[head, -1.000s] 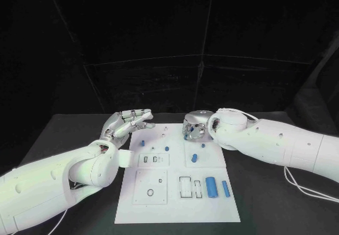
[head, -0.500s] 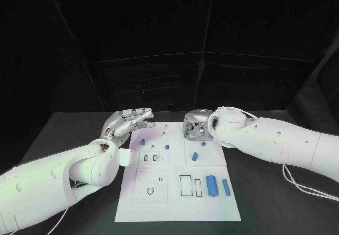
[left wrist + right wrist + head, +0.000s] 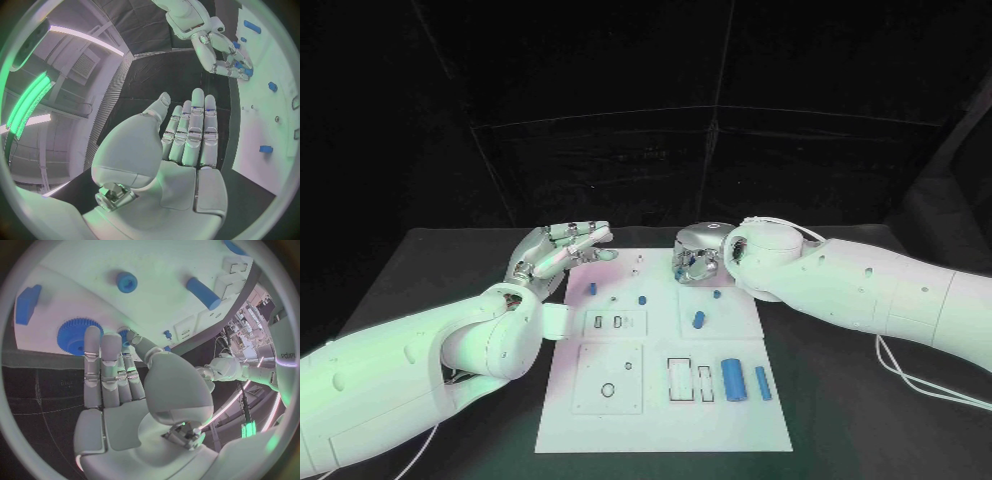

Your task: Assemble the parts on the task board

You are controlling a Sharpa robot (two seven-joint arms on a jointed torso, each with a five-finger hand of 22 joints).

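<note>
Hovering over the task board's [image 3: 661,420] far edge, the right hand [image 3: 697,258] has straight fingers reaching a blue gear [image 3: 80,336], though whether it grips anything, I cannot tell. The left hand [image 3: 560,250] is spread flat, empty, beside the board's left corner.

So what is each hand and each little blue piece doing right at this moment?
Left hand: open, fingers apart, holding nothing, at the task board's far left corner.
Right hand: over the board's far edge, fingertips by the blue gear; whether it grips anything, I cannot tell.
Two blue cylinders: lying flat, side by side, untouched.
Small blue peg: lying on the board, untouched.
</note>
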